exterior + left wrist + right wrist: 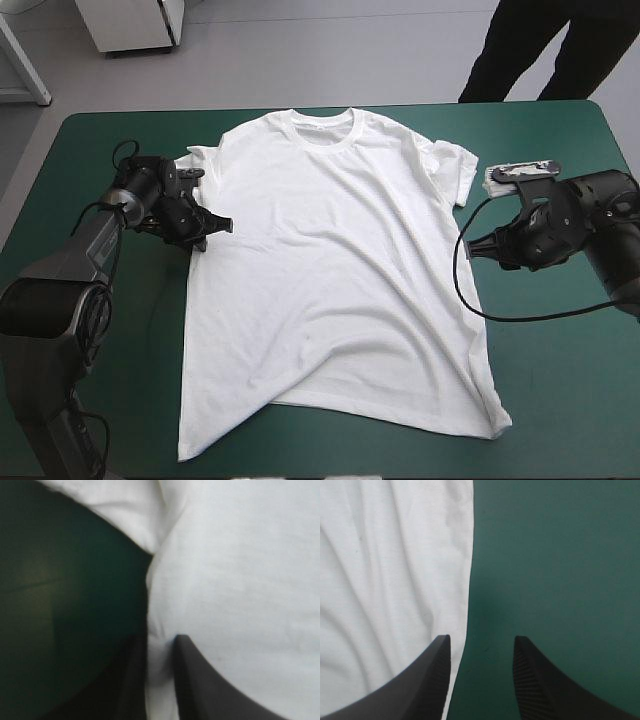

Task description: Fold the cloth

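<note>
The white T-shirt (330, 270) lies spread flat on the teal-green cover, collar (322, 128) toward the far edge and hem toward the front. My left gripper (222, 226) sits at the shirt's left side seam, just below the bunched left sleeve (200, 165). In the left wrist view this gripper (160, 647) is still closing around the T-shirt's edge. My right gripper (472, 247) hovers at the shirt's right side edge, below the right sleeve (455, 170). Its own view shows it (480, 642) open, the T-shirt (385, 580) edge running just inside one finger.
Strips of teal-green cover (560, 400) lie on either side of the shirt. The hem's left corner (190, 450) reaches close to the table's front edge, and its right corner (495, 430) lies a little farther in.
</note>
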Controlling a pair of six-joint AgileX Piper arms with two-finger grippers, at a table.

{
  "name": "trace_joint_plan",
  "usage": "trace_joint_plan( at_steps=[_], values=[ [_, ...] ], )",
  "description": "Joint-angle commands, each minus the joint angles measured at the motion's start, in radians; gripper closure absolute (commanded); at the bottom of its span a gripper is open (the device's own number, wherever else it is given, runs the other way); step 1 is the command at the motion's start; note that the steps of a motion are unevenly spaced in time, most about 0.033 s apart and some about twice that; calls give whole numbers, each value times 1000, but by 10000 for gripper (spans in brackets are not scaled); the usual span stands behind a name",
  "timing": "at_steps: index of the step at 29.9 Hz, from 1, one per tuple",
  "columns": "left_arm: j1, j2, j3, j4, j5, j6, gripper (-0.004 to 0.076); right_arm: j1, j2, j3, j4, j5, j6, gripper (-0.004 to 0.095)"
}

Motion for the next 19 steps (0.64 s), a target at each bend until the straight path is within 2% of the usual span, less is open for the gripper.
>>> trace_joint_plan(
  at_steps=[1, 10, 14, 19],
  values=[
    [-4, -26, -14, -45, -25, 6, 740, -19, 7, -39, -3, -37, 24, 530],
    [-4, -26, -14, -48, -20, 6, 746, -186, 228, -255, 276, -33, -76, 512],
    [-4, -26, -14, -55, -20, 6, 746, -169, 357, -374, 298, -10, -88, 462],
    [-4, -26, -14, -55, -24, 6, 746, -125, 474, -434, 245, -20, -89, 460]
  ],
)
